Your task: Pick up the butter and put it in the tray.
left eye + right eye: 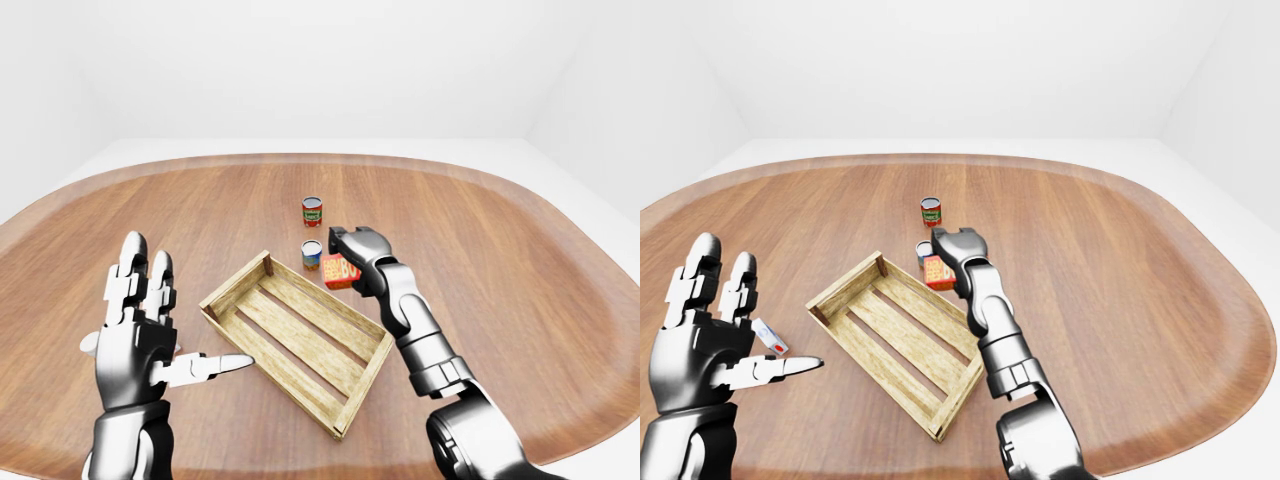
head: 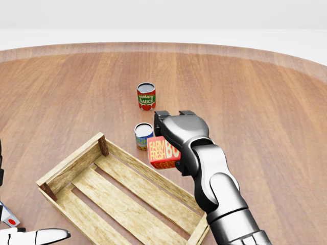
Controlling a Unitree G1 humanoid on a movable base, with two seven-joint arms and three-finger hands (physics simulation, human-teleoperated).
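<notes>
We note the right hand (image 1: pixel 952 252) closed on the butter (image 1: pixel 938 272), held above the far right rim of the tray (image 1: pixel 862 345). A blue-labelled can (image 1: pixel 923 251) stands just left of the hand, a tomato sauce can (image 1: pixel 931 211) farther off. The left hand (image 1: pixel 702 345) is raised at near left, fingers (image 1: pixel 780 368) spread. A small white item (image 1: pixel 769 337) lies on the worktop (image 1: pixel 1110 280) beside it.
</notes>
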